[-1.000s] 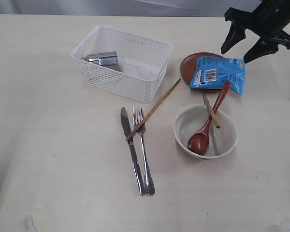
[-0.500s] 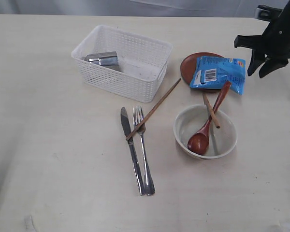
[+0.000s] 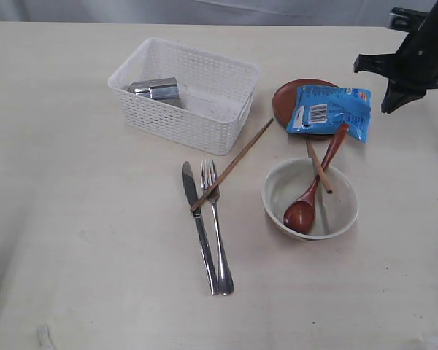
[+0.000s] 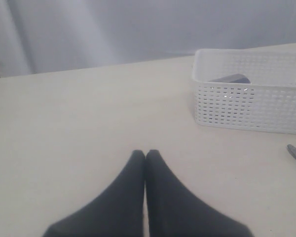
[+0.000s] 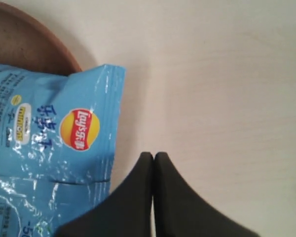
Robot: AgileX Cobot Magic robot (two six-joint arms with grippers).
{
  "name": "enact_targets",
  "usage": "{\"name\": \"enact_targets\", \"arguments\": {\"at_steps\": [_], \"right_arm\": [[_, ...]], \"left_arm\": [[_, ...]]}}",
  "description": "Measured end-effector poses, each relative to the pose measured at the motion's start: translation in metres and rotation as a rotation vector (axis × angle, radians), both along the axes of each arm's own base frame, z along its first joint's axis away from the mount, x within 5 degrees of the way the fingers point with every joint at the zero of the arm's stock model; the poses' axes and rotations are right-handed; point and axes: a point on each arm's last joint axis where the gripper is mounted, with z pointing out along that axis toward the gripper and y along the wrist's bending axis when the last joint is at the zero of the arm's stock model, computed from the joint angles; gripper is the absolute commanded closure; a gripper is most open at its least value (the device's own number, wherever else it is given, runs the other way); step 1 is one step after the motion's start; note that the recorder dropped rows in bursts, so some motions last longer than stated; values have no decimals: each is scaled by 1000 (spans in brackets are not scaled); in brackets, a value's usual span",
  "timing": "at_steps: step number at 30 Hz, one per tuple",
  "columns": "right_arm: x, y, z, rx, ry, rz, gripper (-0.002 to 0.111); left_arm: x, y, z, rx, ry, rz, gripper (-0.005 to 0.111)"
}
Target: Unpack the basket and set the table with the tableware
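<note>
Right gripper (image 3: 391,104), spread wide a second ago, has clamped its fingers together on nothing and drawn farther from the basket (image 3: 186,91), hanging above the bench (image 3: 73,219). Left gripper (image 4: 145,157) is likewise pinched closed and empty, well above bare bench, with the basket standing apart from it.

Unpacking looks nearly done. Only a steel cup (image 3: 155,89) is left, lying at one end of the basket. Outside it, a knife (image 3: 198,226) and fork (image 3: 217,226) lie side by side just in front of the basket, with one chopstick (image 3: 232,165) slanting across them from near the basket's corner. Farther off, a bowl (image 3: 274,197) holds a wooden spoon (image 3: 306,204) and the second chopstick (image 3: 319,166). A brown plate (image 3: 283,98) sits beside the basket, half covered by a blue snack packet (image 3: 328,109).

By the look of it, the cup must still come out and the chopsticks be paired. The cup lies well apart from the right gripper, which hangs beyond plate and packet.
</note>
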Motion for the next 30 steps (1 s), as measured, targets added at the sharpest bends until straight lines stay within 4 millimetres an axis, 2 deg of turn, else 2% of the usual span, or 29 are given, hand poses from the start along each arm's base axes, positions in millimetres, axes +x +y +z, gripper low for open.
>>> {"name": "enact_targets", "arguments": {"at_steps": [7, 12, 19, 23, 28, 30], "right_arm": [[2, 11, -16, 35, 26, 12, 109], [3, 28, -15, 80, 3, 59, 109], [1, 29, -14, 55, 16, 98, 109], [-3, 26, 5, 40, 3, 122, 108], [-16, 22, 53, 48, -56, 177, 107], [-23, 25, 72, 87, -86, 193, 99]], "left_arm": [[0, 0, 0, 0, 0, 0, 107], [0, 0, 0, 0, 0, 0, 107], [0, 0, 0, 0, 0, 0, 107], [0, 0, 0, 0, 0, 0, 107], [0, 0, 0, 0, 0, 0, 107], [0, 0, 0, 0, 0, 0, 107]]}}
